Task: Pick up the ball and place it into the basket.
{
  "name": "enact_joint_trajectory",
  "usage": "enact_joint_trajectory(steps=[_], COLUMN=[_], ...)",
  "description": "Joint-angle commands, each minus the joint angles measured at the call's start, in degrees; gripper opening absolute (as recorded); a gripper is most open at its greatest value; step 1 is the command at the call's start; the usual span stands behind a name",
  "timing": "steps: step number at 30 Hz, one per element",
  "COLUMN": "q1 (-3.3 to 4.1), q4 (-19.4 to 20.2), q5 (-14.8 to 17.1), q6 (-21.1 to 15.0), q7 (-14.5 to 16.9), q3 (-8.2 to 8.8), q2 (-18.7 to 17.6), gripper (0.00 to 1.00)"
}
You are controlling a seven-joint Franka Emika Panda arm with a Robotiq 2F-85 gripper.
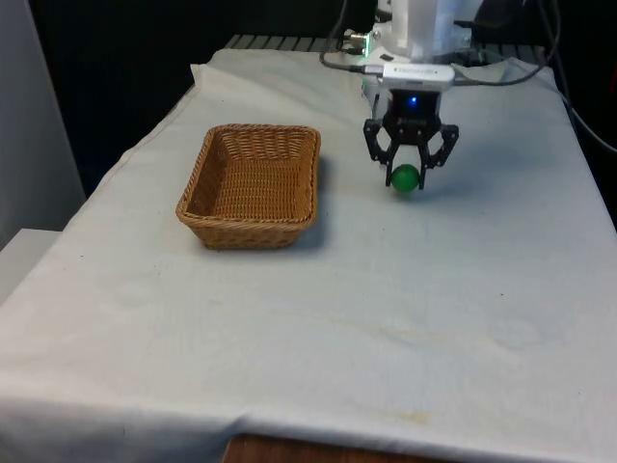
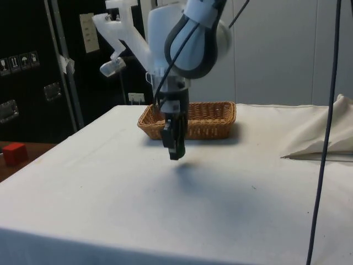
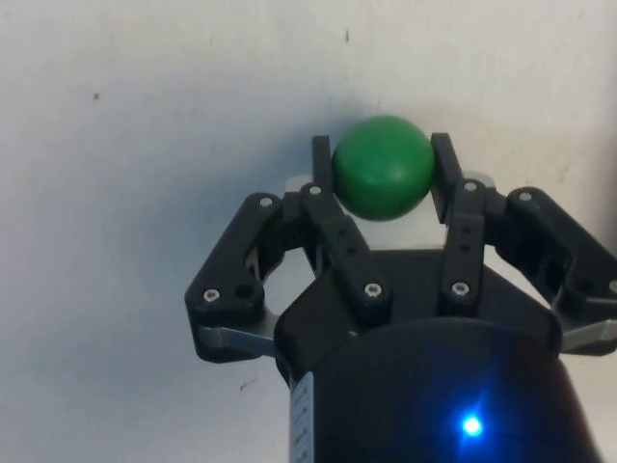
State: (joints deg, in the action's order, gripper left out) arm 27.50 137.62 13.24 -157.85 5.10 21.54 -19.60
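A white cloth covers the table, lightly creased and faintly stained near the front view's lower edge. A wicker basket sits directly on it, toward the front view's left. In the side view, the cloth bunches into a fold to the right of the basket.

You are looking at a robot lab: a white cloth draped over the work table, black curtains behind, loose cables hanging, and dark cabinets with labels along the side
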Motion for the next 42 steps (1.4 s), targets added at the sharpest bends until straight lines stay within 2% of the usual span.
enact_joint_trajectory(steps=[1, 4, 5, 6, 8, 13, 14, 15, 21, 23, 24, 25, 31, 32, 33, 40, 41, 42], q1=[0.69, 0.57, -0.06, 0.46, 0.40, 0.17, -0.17, 0.06, -0.29, -0.34, -0.46, -0.40, -0.69, -0.57, -0.74, -1.32, -1.15, -1.38], q4=[0.4, 0.8, 0.7, 1.0, 1.1, 1.3, 1.2, 1.2, 0.9, 0.8, 1.0, 0.7, 0.1, 0.3, -0.1, -1.0, -0.8, -1.3], q5=[-1.5, -2.1, -0.9, -2.7, -3.3, -4.5, -3.3, -4.9, -6.1, -6.4, -5.2, -6.5, -7.4, -6.2, -7.6, -8.7, -7.9, -8.8], q6=[1.0, 1.9, 1.4, 2.6, 3.6, 5.4, 5.2, 6.3, 9.1, 9.9, 9.5, 10.3, 13.3, 12.5, 13.8, 17.2, 16.6, 17.7], q7=[-1.0, -1.1, -0.2, -1.4, -1.7, -2.1, -1.1, -2.3, -2.6, -2.6, -1.6, -2.6, -2.6, -1.8, -2.5, -2.3, -1.8, -2.2], q3=[1.15, 1.20, 0.23, 1.26, 1.32, 1.49, 0.80, 1.49, 1.55, 1.60, 1.26, 1.60, 2.01, 1.72, 2.06, 2.69, 2.52, 2.75], q2=[1.4, 3.0, 2.7, 4.1, 5.3, 7.9, 7.8, 8.9, 12.3, 13.2, 13.3, 13.6, 16.7, 16.3, 17.2, 20.5, 20.3, 20.7], gripper=[0.01, 0.01, 0.01, 0.01, 0.01, 0.01, 0.01, 0.01, 0.01, 0.01, 0.01, 0.01, 0.01, 0.01, 0.01, 0.01, 0.01, 0.01])
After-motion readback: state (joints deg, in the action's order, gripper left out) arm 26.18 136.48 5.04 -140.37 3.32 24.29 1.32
